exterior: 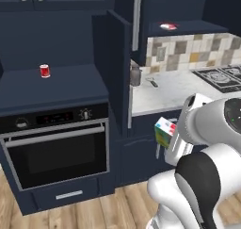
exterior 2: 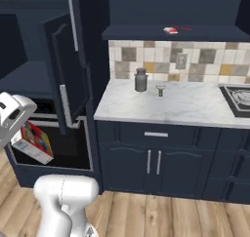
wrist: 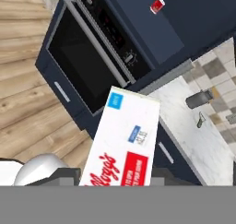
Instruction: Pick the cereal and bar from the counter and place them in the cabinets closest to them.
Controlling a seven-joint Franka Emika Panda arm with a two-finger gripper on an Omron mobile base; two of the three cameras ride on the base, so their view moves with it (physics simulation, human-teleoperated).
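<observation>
My gripper (exterior: pixel 168 139) is shut on the cereal (exterior: pixel 164 131), a small box with a patchwork front, held in the air in front of the navy lower cabinets. In the right base view the cereal (exterior 2: pixel 33 142) hangs tilted under the white hand, before the oven unit. The hand view looks along the box's white narrow side (wrist: pixel 127 138). The bar (exterior: pixel 168 26), a small red-and-white packet, lies on the shelf of the open wall cabinet (exterior 2: pixel 171 30) above the marble counter (exterior 2: pixel 185 107).
A grey jug (exterior 2: pixel 141 80) stands at the back of the counter beside a small stemmed object (exterior 2: pixel 160 90). A red can (exterior: pixel 44 70) sits in the niche above the black oven (exterior: pixel 56 148). A tall navy door (exterior: pixel 117 68) stands open. A hob (exterior: pixel 220 77) lies at the right.
</observation>
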